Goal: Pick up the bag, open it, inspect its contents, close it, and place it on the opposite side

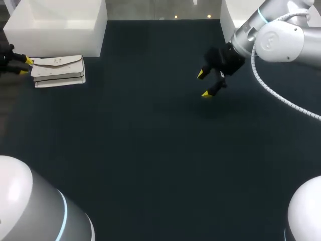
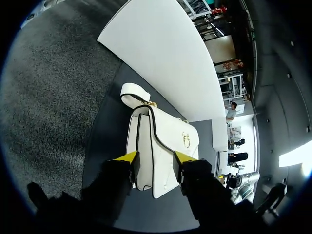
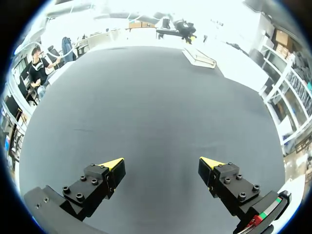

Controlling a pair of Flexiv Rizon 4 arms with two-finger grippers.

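Observation:
The white bag (image 1: 59, 71) with black trim and a gold clasp rests at the table's far left, just in front of a white box. In the left wrist view the bag (image 2: 158, 146) runs away from the camera, its strap loop at the near end. My left gripper (image 2: 155, 157) has a yellow tip pressed against each side of the bag's near end. Seen from the head camera, that gripper (image 1: 25, 66) is at the bag's left end. My right gripper (image 1: 203, 84) hangs open above the table right of centre, holding nothing (image 3: 162, 163). Far ahead of it lies the bag (image 3: 199, 57).
A large white box (image 1: 55, 22) stands at the back left, right behind the bag. Another white box (image 1: 235, 12) is at the back right corner. The dark table top (image 1: 150, 150) stretches between the two arms.

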